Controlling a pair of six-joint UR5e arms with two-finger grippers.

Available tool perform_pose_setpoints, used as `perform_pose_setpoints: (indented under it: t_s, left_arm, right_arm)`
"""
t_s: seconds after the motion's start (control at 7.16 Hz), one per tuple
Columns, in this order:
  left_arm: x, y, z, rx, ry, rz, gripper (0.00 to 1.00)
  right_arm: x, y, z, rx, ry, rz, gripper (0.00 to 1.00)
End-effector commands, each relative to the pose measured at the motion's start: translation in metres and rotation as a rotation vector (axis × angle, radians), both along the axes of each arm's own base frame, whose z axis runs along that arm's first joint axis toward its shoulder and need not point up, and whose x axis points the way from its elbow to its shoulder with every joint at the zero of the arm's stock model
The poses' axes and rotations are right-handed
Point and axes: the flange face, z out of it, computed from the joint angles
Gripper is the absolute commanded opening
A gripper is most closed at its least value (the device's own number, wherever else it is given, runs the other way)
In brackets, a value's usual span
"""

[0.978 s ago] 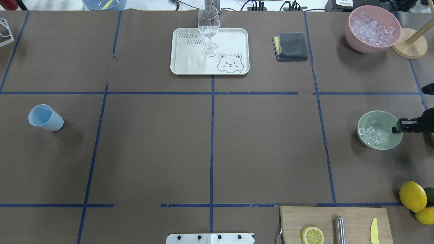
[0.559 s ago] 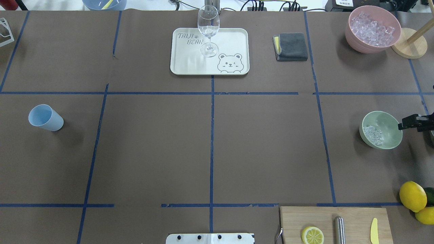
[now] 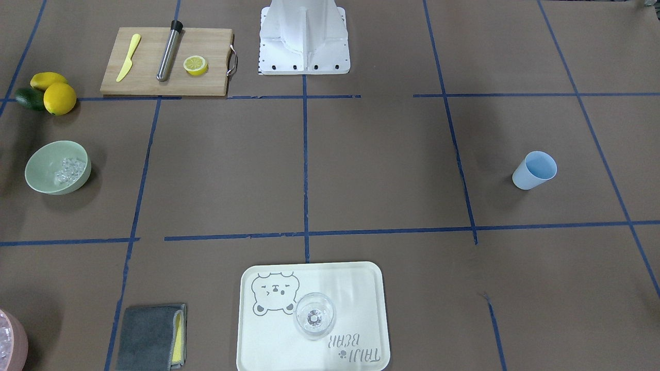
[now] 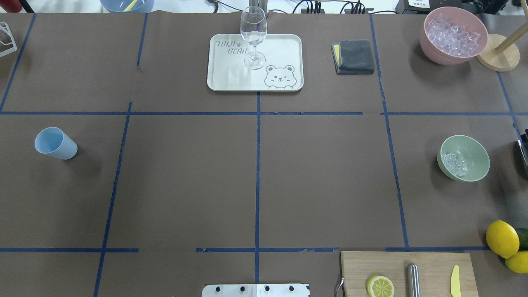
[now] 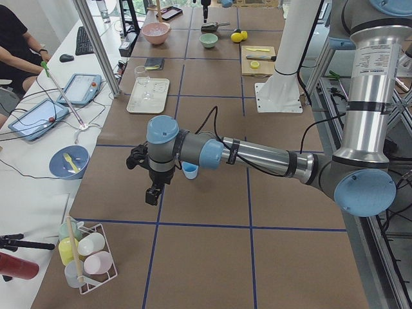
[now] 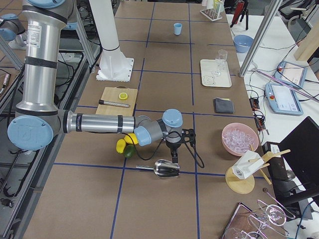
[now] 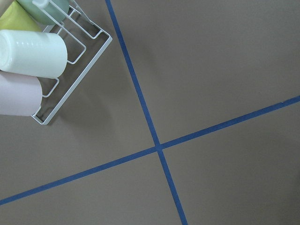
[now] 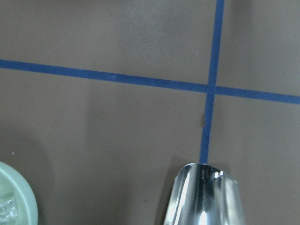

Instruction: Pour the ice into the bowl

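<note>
Your ice (image 4: pixel 453 163) sits inside the bowl (image 4: pixel 472 149); I judge the pour finished. Just beside the bowl are the scoop (image 6: pixel 167 169) and the right gripper (image 6: pixel 174 155); the left gripper (image 5: pixel 151 194) is well apart from the bowl. You cannot tell either's jaws. Next, back away without nudging the bowl.

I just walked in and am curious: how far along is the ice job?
Mostly done, it seems: small clear ice cubes lie in the round mint-green bowl. The shiny metal scoop rests by the right claw; it is not gripped. Little looks left.
</note>
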Motion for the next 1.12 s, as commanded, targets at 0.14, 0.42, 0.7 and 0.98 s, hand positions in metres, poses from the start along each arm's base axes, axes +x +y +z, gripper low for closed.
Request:
perform_pose_setpoints:
  t_s: [0.14,0.42,0.7,0.98]
  left_arm:
    - [-0.001,-0.002,-0.002,-0.007,0.000,-0.003,1.00]
    - [-0.004,0.002,0.005,-0.030,0.016,-0.012,1.00]
    - [-0.026,0.006,0.020,-0.067,0.041,-0.053,1.00]
    - [-0.063,0.016,0.039,-0.146,0.047,-0.120,1.00]
  right_arm:
    - [0.095,-0.009,-0.016,0.002,-0.057,-0.060,1.00]
    - [0.128,0.010,-0.005,-0.004,-0.118,-0.024,1.00]
    - [0.137,0.005,-0.013,-0.050,-0.154,0.002,1.00]
    - [0.136,0.005,-0.013,-0.062,-0.157,0.013,1.00]
